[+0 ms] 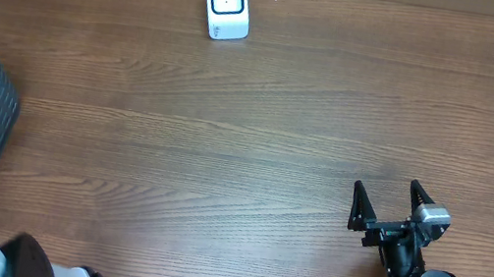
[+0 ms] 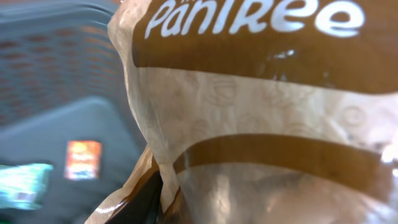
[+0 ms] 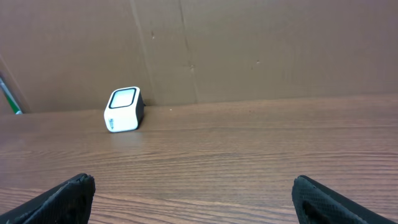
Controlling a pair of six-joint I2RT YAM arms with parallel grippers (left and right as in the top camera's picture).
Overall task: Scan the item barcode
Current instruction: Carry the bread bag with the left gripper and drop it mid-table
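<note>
Close up, a glossy, crinkled packet (image 2: 261, 106), cream with brown bands and white lettering, fills the left wrist view, the dark mesh basket (image 2: 56, 74) behind it. Its lettering reads upright and the bands run side to side; its long axis cannot be told. The left gripper holds the packet. The right gripper (image 1: 387, 185) stands wide open and empty over the wood-grain table (image 1: 224, 155), well apart from the boxy white scanner (image 1: 225, 4).

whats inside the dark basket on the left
The left wrist view shows a tan and brown snack bag close up in front of the basket wall, with an orange packet and a teal packet on the floor beyond. The bag covers the rest of the inside.
</note>
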